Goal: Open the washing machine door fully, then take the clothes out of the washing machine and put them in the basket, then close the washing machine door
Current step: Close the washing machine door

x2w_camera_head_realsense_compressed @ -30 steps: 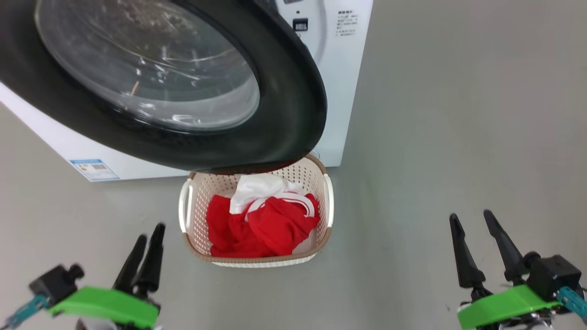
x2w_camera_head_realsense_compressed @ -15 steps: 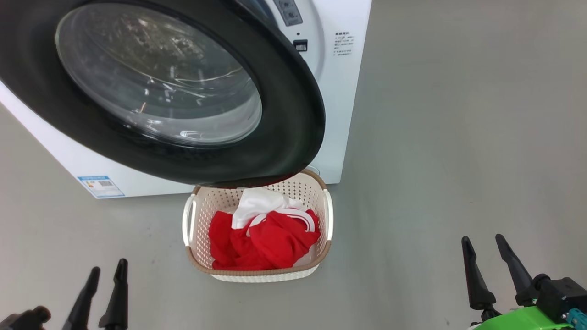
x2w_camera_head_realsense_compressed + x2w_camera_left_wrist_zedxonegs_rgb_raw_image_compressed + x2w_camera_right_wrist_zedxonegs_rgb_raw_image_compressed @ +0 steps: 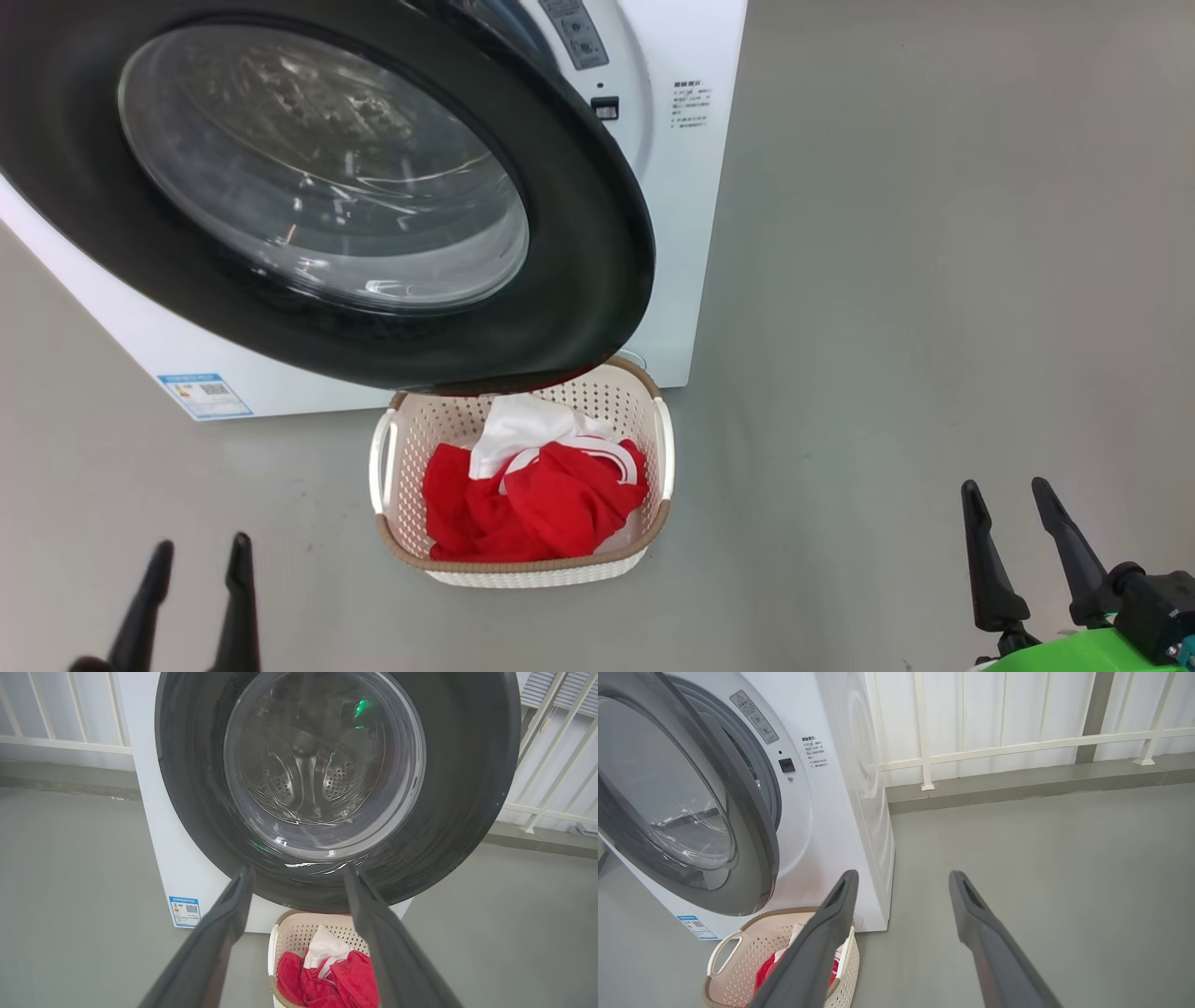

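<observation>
Glossy black door rim [image 3: 597, 233], perforated plastic basket [image 3: 406, 467]

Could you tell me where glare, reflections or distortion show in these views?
Head view: white glare streaks cross the door glass; the basket and clothes are sharp, evenly lit. Left wrist view: green glints reflect in the glass, and the left gripper looks soft, close to the lens. Right wrist view: the edge of the washer bows from the wide angle.

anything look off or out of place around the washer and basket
Nothing is spilled or damaged: the clothes lie inside the basket, which stands upright on the floor. The one oddity: the washing machine door hangs open over the basket's far rim; whether they touch I cannot tell.
</observation>
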